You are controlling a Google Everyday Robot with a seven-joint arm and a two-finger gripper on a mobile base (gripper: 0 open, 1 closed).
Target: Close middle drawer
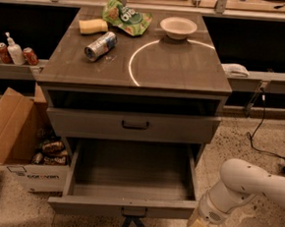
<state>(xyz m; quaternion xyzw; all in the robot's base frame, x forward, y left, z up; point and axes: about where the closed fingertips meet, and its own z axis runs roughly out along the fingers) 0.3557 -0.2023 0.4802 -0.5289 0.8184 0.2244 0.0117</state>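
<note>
My gripper (199, 224) hangs at lower right, just beside the middle drawer's (101, 205) right front corner. It is shut, but I cannot tell whether it touches. The drawer stands pulled far out at bottom centre.

Desk top (185, 69): yellow sponge (93, 26) at back-left corner, green snack bag (126, 16) just right of it on back edge. White bowl (178, 27) on back edge, right of centre. Drinks can (100, 45) on its side nr left edge, fwd of sponge. White arc mark (135, 60) mid-top.

Top drawer (134, 125) ajar under front edge.

Off left edge: open cardboard box (5, 129) on floor, packets (51, 150) inside. Shelf behind w/ pump bottle (13, 52) + red cans (30, 56).

Off right edge: white object (234, 70) on ledge, black cable (259, 122).

Gripper (199, 224) low, off front-right corner.
</note>
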